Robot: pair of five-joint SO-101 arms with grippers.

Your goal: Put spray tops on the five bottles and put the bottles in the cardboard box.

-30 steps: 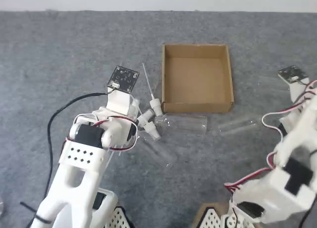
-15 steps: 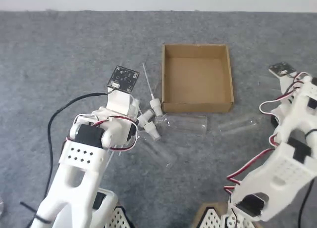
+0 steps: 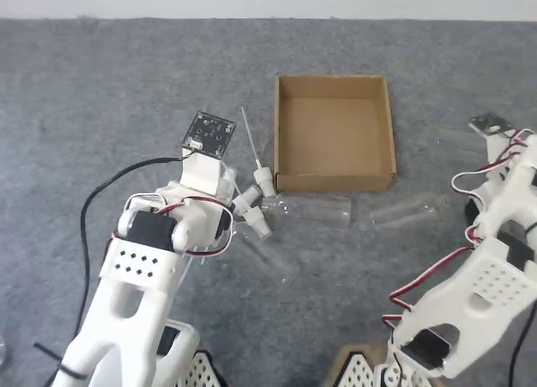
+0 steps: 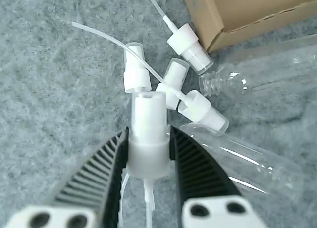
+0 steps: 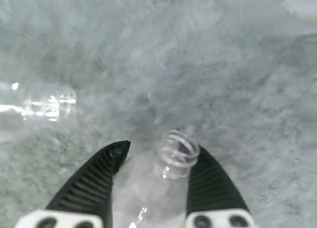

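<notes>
Spray top [image 4: 147, 120] sits clamped upright in the left tool [image 4: 147, 139], jaws closed narrow on its collar, dip tube hanging below between them. It is held just beside the heap of loose tops [image 4: 190, 46], likely ready to go onto a bottle neck.

The right tool [image 5: 157, 156] is at the far right of the counter [image 3: 101, 85]. Its jaws are nearly shut around a clear bottle [image 5: 179, 151], threaded neck pointing away from the camera. The jaws are still closing, so I judge it not yet gripped. That fits a pairing of one arm with the top, the other with the bottle.

The other lying bottles [image 3: 315, 209] rest on their sides just in front of the box [image 3: 334, 184], one neck touching the heap.

The box is open and has nothing in it. Its front wall is close to the bottles, so there is little room there. Wide room lies left of and behind the box, and between the two arms for a meeting point.
</notes>
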